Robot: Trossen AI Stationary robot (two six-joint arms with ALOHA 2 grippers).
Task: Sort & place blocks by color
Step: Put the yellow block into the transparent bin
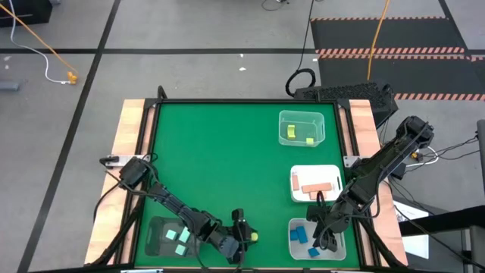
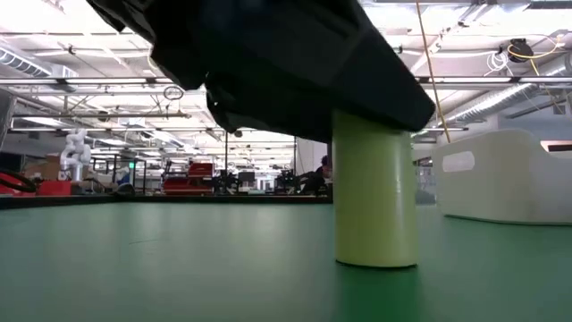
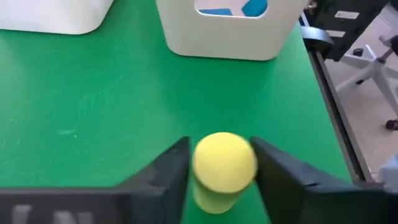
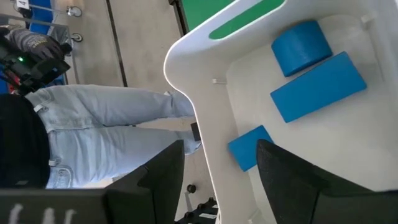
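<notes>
A pale yellow cylinder block [image 3: 224, 165] stands upright on the green mat near the table's front edge, also in the high view [image 1: 252, 236] and the low view [image 2: 375, 188]. My left gripper [image 3: 221, 171] is closing on it. My right gripper [image 4: 221, 177] hangs open over the white tray [image 1: 292, 241] of blue blocks [image 4: 317, 84] at the front right, with nothing between its fingers. Mint green blocks [image 1: 176, 240] lie in a dark tray [image 1: 155, 244] at the front left. My left gripper is about to pinch the yellow cylinder's curved side near its top [image 3: 200, 186] between its two fingers, one on each side. The fingers come slanting down from the table's left. The cylinder stays upright, its base [image 2: 375, 261] on the mat.
A clear tray [image 1: 301, 115] with yellow blocks stands at the far right. A white tray [image 1: 333, 173] with salmon blocks lies mid right, just behind the blue one. The middle and far left of the mat [image 1: 212, 159] are bare. A person in jeans [image 4: 106, 124] stands beside the table.
</notes>
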